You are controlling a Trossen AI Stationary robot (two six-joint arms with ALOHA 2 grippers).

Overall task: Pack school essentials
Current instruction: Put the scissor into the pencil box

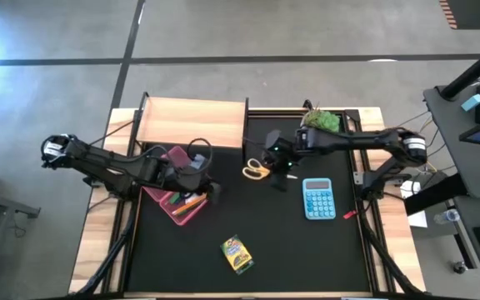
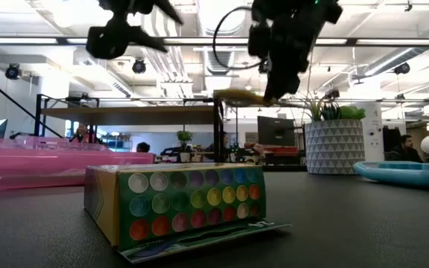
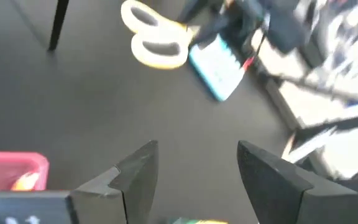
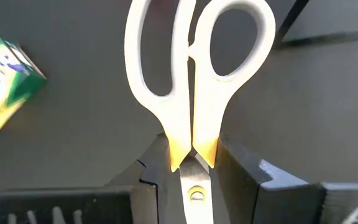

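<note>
yellow-handled scissors (image 4: 194, 93) clamped at the pivot by right gripper (image 4: 194, 163), lifted clear of black table (image 1: 307, 258), handles leading toward pink bin (image 1: 177, 204), long axis level. left gripper (image 3: 194, 177) spread empty above bin's edge.

Potted plant (image 1: 324, 122) at mat edge; blue calculator (image 1: 317, 198), probably.

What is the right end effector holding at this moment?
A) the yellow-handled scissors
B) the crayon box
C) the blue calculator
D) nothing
A: in the right wrist view, the right end effector is shut on the yellow-handled scissors near the pivot, and the low view shows them lifted off the table.
</note>
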